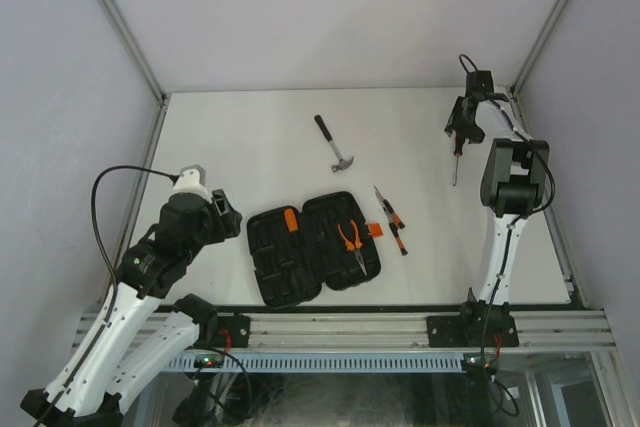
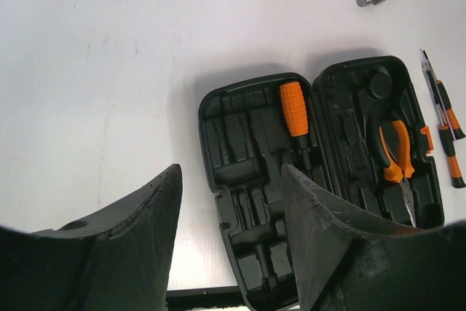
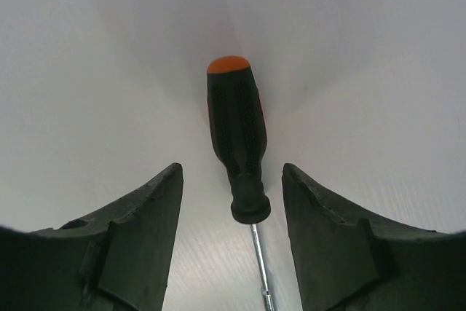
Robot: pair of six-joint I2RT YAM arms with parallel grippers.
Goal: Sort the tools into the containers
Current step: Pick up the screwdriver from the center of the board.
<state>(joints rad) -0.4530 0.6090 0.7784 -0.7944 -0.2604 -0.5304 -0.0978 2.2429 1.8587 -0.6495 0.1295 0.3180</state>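
Observation:
The black tool case [image 1: 313,247] lies open, near the middle of the table's front. Orange-handled pliers [image 1: 350,237] rest in its right half and an orange-handled tool [image 2: 294,107] in its left half. A claw hammer [image 1: 335,144] lies behind the case, and two slim black-and-orange screwdrivers [image 1: 390,217] lie at its right. My right gripper [image 3: 231,172] stands open at the far right, straddling the black handle of a long screwdriver [image 3: 237,136] without touching it; its shaft [image 1: 455,169] points toward me. My left gripper [image 2: 231,172] hovers open and empty left of the case [image 2: 320,180].
Grey walls with metal corner posts close off the white table [image 1: 250,137] on the left, back and right. An aluminium rail [image 1: 340,327] with the arm bases runs along the near edge. The long screwdriver lies close to the right wall.

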